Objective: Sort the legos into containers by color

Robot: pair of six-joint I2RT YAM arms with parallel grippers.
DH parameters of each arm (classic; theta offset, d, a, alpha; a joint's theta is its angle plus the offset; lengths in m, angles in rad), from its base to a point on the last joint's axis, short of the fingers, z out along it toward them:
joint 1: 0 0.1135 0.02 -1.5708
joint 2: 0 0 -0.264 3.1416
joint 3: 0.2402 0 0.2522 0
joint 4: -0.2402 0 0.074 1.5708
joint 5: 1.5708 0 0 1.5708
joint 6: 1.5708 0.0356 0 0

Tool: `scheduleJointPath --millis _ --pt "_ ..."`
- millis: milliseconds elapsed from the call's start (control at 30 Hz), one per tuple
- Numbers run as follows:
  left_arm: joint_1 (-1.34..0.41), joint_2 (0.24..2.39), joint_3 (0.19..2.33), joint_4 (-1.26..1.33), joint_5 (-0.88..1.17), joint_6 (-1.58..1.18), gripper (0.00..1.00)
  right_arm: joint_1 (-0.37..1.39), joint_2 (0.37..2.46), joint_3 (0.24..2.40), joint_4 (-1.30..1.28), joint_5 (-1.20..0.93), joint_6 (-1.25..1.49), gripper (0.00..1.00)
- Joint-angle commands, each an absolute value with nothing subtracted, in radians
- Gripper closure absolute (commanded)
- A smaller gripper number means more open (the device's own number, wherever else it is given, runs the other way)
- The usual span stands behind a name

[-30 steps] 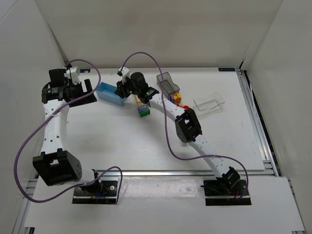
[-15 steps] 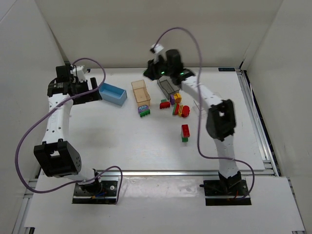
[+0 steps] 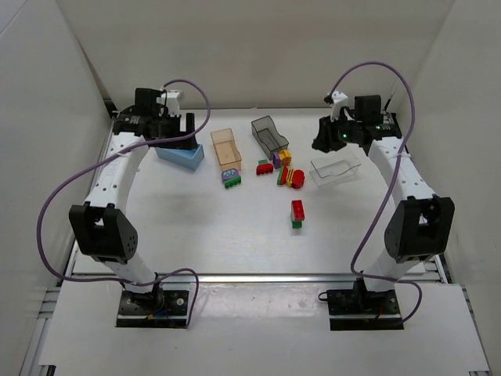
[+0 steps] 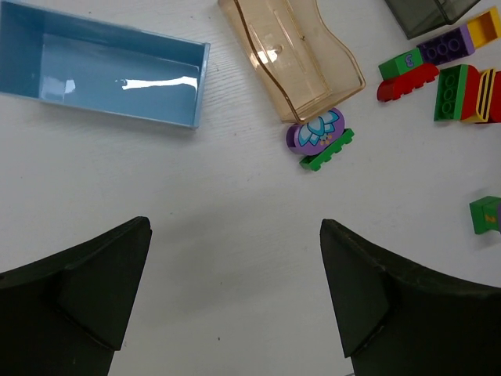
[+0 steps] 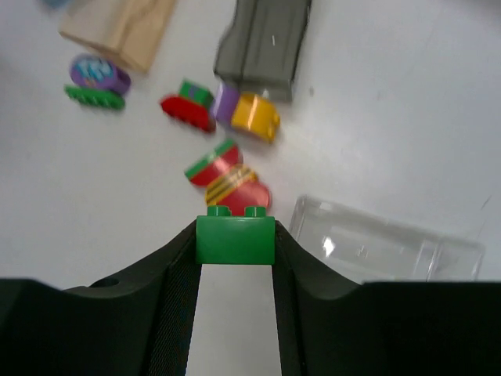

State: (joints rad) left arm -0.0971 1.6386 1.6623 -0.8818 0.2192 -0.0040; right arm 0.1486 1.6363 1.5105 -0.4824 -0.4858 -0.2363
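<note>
My right gripper (image 3: 323,141) is shut on a small green lego (image 5: 235,239), held high over the back right, left of the clear container (image 3: 335,168) (image 5: 383,244). Below it lie red, green, purple and yellow legos (image 3: 282,167) (image 5: 227,176) beside the dark grey container (image 3: 268,134) (image 5: 262,43). My left gripper (image 3: 177,138) (image 4: 235,235) hangs open and holds nothing, above the light blue container (image 3: 186,157) (image 4: 102,70). The tan-orange container (image 3: 226,147) (image 4: 293,55) has a purple-and-green clump (image 3: 231,178) (image 4: 319,135) at its near end.
A red brick on a green one (image 3: 298,212) (image 4: 487,213) stands alone nearer the table's middle. White walls close in the back and both sides. A metal rail (image 3: 403,180) runs along the right edge of the table.
My right arm has swung from beside the blue container across the back to the right, above the clear container's left side. My left arm has moved right, over the blue container.
</note>
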Motion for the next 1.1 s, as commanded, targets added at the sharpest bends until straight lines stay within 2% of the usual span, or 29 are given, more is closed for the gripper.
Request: scheduleJointPath --millis 0,767,1067 --pt "-0.13 1.644 1.721 -0.873 0.184 0.026 0.01 0.126 1.626 1.473 -0.566 -0.488 -0.252 0.99" --pt "-0.149 1.687 1.732 -0.876 0.133 0.041 0.01 0.072 1.833 1.499 -0.505 -0.301 -0.268 0.98" --pt "-0.15 1.707 1.746 -0.873 0.13 0.041 0.01 0.072 1.868 1.471 -0.505 -0.27 -0.305 0.9"
